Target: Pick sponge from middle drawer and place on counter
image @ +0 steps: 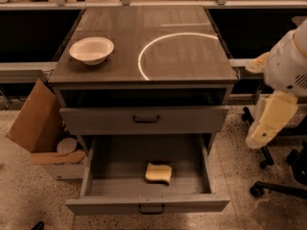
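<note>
Hanging well to the right of the cabinet, the hand (268, 122) holds nothing, and it is fully open. The sponge (159, 173) lies flat on the floor of the pulled-out middle drawer (120, 163), near its front wall and well apart from the hand. The likely risks come on the reach. The hand could clip the drawer's right side wall or the upper drawer front (144, 120) that overhangs the back. A shallow pinch on the soft pad could also slip on the lift to the counter surface (192, 42), where a white bowl (91, 50) sits at the left.
</note>
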You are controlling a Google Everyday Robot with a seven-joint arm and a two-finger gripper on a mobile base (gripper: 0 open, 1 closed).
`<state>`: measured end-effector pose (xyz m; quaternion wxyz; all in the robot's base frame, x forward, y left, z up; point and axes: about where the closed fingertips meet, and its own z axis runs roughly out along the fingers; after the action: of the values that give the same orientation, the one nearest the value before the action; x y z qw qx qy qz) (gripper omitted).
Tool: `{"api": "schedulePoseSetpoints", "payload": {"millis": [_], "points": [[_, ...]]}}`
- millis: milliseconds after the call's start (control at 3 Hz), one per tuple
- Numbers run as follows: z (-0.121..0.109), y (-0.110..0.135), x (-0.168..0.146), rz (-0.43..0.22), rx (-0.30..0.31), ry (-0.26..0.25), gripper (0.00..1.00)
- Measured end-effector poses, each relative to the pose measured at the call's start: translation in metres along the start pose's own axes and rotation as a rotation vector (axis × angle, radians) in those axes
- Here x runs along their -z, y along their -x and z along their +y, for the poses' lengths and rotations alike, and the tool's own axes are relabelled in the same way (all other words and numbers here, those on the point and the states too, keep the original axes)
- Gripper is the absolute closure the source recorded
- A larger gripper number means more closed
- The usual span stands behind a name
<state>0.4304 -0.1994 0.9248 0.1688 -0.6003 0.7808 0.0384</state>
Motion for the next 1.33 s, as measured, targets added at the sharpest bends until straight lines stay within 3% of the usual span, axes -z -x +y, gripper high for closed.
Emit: {"api": "schedulePoseSetpoints", "payload": {"millis": [333, 667, 1000, 1333], "points": [[0.032, 0.009, -0.073, -0.151, -0.023, 0.126, 0.0], [0.075, 0.032, -0.146, -0.311, -0.084, 0.256, 0.0], [0.075, 0.031, -0.145, -0.309, -0.083, 0.255, 0.0], [0.079, 0.035, -0.169, -0.328, -0.104, 0.265, 0.0]]}}
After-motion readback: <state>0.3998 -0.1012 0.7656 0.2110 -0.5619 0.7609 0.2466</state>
